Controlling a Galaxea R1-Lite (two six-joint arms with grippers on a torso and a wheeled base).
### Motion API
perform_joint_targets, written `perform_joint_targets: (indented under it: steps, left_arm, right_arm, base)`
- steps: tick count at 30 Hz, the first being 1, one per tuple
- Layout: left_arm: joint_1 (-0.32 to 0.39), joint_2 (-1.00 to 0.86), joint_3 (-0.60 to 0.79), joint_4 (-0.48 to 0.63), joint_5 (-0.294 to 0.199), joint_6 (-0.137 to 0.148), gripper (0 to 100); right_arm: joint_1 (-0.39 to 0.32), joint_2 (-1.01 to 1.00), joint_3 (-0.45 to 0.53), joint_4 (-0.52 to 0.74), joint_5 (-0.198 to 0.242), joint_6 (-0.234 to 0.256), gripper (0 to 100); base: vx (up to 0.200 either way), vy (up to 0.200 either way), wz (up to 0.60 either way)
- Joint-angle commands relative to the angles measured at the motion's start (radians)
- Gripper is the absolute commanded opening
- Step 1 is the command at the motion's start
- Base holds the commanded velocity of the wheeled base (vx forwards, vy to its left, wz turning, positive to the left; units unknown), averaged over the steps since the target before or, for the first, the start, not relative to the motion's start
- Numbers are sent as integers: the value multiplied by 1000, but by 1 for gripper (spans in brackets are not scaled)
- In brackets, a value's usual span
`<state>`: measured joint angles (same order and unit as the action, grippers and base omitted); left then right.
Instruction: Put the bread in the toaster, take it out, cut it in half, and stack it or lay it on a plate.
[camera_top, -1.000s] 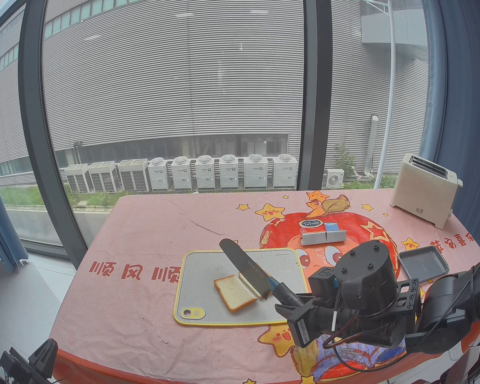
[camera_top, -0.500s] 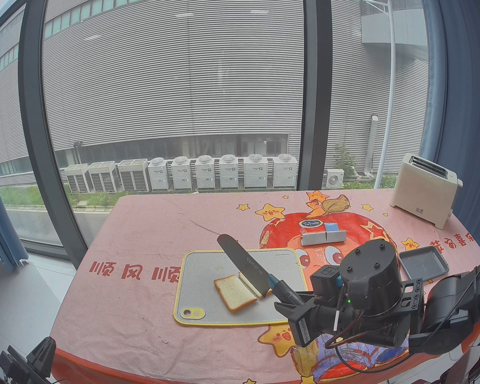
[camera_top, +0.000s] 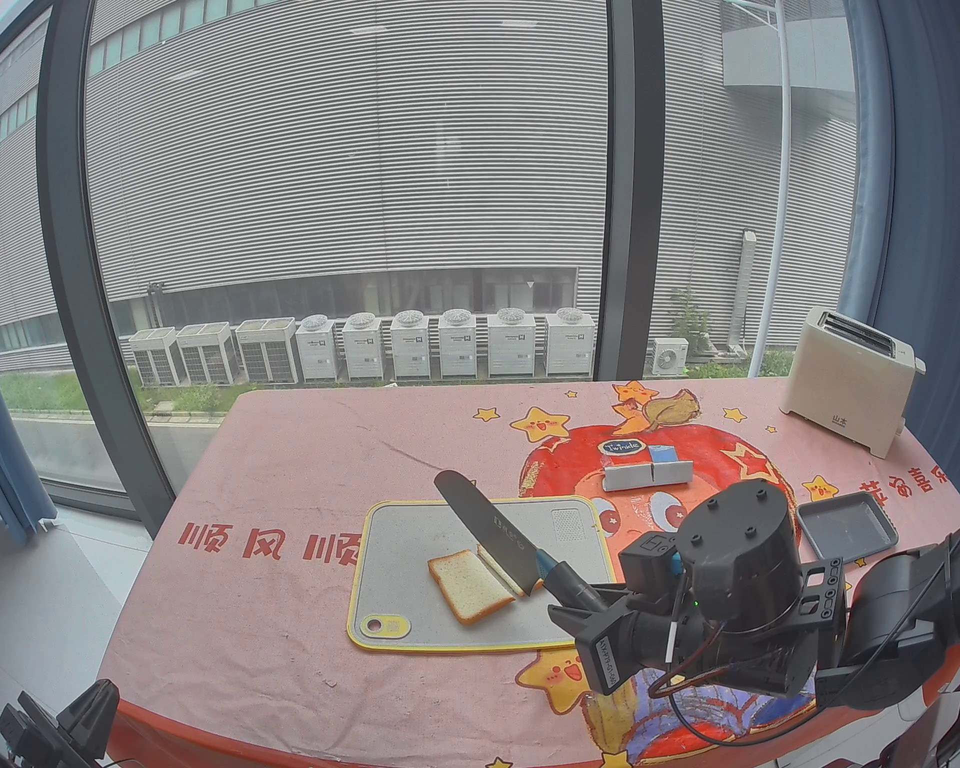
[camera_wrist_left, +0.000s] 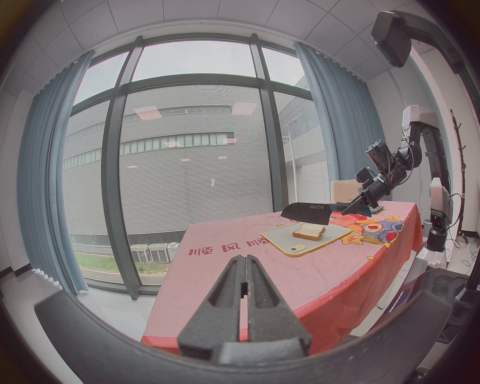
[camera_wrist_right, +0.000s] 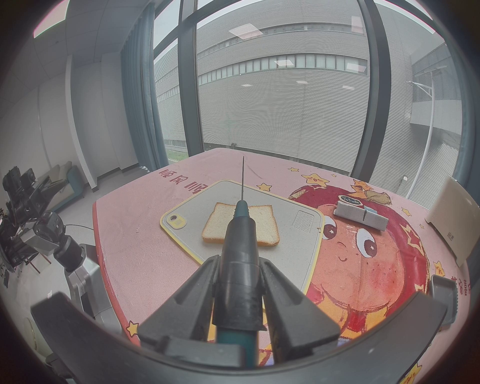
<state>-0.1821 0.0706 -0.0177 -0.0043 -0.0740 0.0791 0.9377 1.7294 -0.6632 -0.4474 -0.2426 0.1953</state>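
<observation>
Right wrist view: right gripper (camera_wrist_right: 240, 267) clamped on the knife (camera_wrist_right: 241, 225) handle.
Blade hangs above 2 bread (camera_wrist_right: 213, 231) halves on the cutting board (camera_wrist_right: 292, 247); left gripper (camera_wrist_left: 245, 282) pressed closed, holding nothing.

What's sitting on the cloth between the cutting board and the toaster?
A small grey-and-blue block lies between the cutting board and the toaster; the head view shows it plainly.

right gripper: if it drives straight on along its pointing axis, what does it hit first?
Likely the halved tan bread slice on the grey yellow-rimmed cutting board: the right gripper, shut on the black-bladed knife, aims over its middle, blade hovering above. Depth unclear; the board could come first.
</observation>
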Motion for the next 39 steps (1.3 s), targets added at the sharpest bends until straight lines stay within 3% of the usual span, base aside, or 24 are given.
perform_joint_targets:
  steps: [1, 8, 16, 18, 20, 25, 29, 39]
  left_arm:
    - [1, 6, 18, 0, 8, -12, 0]
    - [36, 6, 18, 0, 46, -55, 0]
    - [96, 1, 18, -2, 59, -55, 0]
    - [168, -22, 18, 1, 60, -56, 0]
    - [197, -34, 18, -3, 57, -56, 0]
    - [165, -71, 18, 0, 39, -44, 0]
    - [168, -71, 18, 0, 51, -58, 0]
    - [168, -71, 18, 1, 51, -59, 0]
  right_arm:
    - [0, -1, -1, 0, 0, -1, 0]
    - [1, -4, 1, 0, 0, -1, 0]
    - [-2, -7, 1, 0, 0, 1, 0]
    - [-5, -10, 1, 0, 0, -1, 0]
    - [-7, -10, -7, 0, 0, -1, 0]
    - [1, -5, 4, -22, 0, -2, 0]
    - [3, -1, 7, -48, 0, 1, 0]
    - [4, -2, -1, -71, -17, -1, 0]
  base:
    - [0, 0, 0]
    - [0, 0, 0]
    - [0, 0, 0]
    - [0, 0, 0]
    - [0, 0, 0]
    - [0, 0, 0]
    - [0, 0, 0]
    - [0, 0, 0]
